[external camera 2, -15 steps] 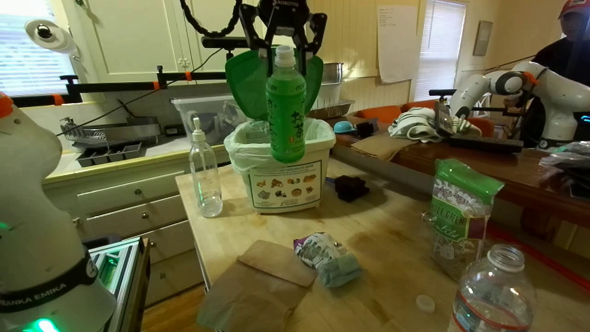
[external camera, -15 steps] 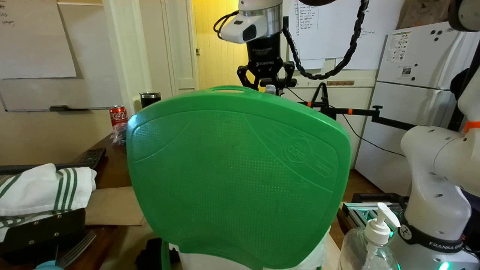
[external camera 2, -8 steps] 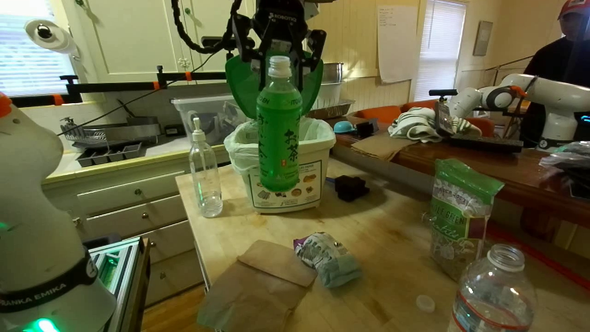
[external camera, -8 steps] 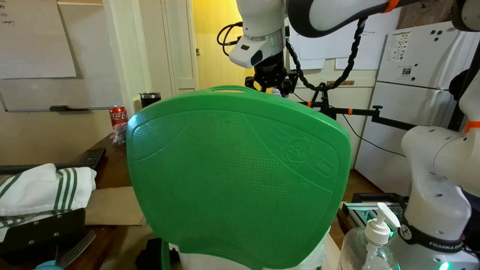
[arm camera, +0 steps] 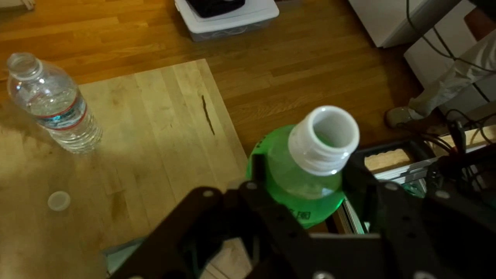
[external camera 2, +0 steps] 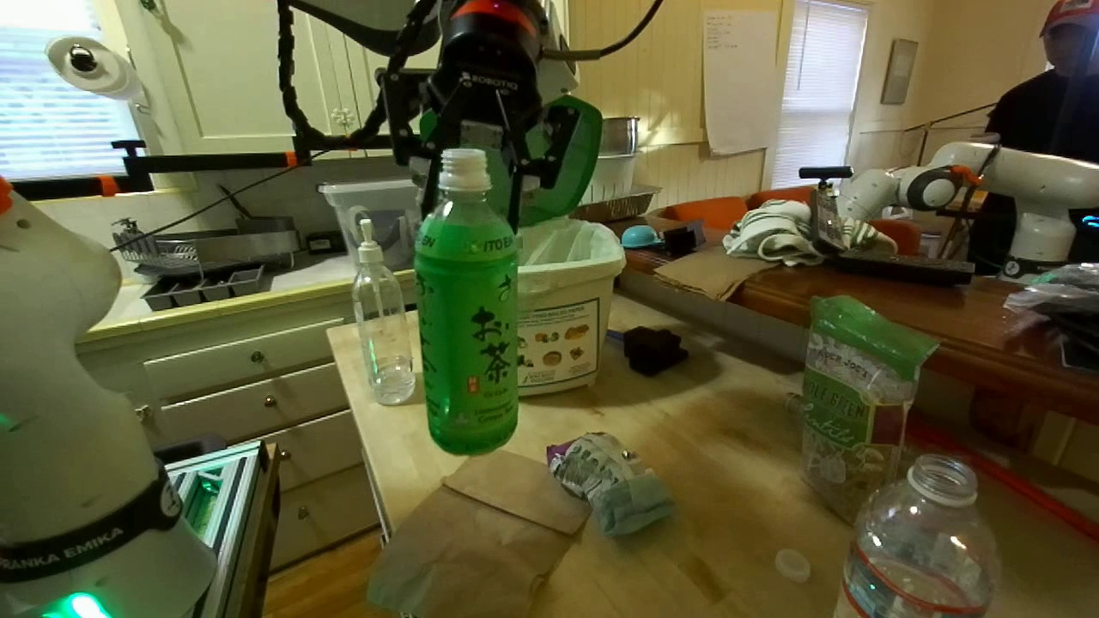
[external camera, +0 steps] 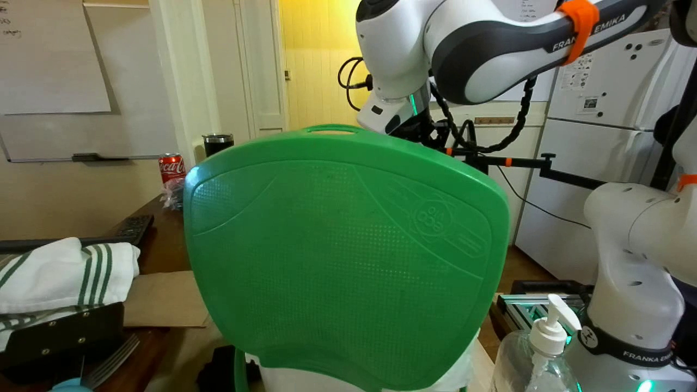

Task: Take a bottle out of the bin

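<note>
- A white fridge [external camera: 593, 147] stands at the back in an exterior view; a raised green lid [external camera: 348, 256] fills the middle.
- In an exterior view, the hand [external camera 2: 472, 193] grips the bottle [external camera 2: 468, 335] upright over the wooden tabletop [external camera 2: 730, 451], outside the white bin [external camera 2: 562, 339]; the bottle looks green, with dark Japanese characters.
- In the wrist view, its white mouth [arm camera: 323, 141] is open; dark fingers [arm camera: 258, 168] are at both sides.
</note>
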You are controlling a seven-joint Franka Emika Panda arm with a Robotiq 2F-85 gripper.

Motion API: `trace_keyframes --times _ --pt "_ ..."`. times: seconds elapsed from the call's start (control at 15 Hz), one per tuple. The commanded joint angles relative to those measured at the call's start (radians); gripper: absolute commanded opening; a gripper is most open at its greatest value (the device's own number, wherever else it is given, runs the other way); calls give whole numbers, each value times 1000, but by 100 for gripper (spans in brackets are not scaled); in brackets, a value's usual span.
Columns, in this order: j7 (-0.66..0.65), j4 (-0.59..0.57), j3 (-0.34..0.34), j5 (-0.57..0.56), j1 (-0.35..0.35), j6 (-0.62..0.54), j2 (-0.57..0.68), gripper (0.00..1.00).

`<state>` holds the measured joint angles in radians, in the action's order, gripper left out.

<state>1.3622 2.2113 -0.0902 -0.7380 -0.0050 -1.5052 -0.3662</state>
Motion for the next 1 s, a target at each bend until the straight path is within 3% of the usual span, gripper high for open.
trace_keyframes --times 0.0,0.4,0.93 --pt "-106 91 -19 -50 -11 -46 -46 27" --pt "-310 114 -83 6 -35 -149 -23 27" --pt "-415 151 -141 16 -67 -263 39 27"
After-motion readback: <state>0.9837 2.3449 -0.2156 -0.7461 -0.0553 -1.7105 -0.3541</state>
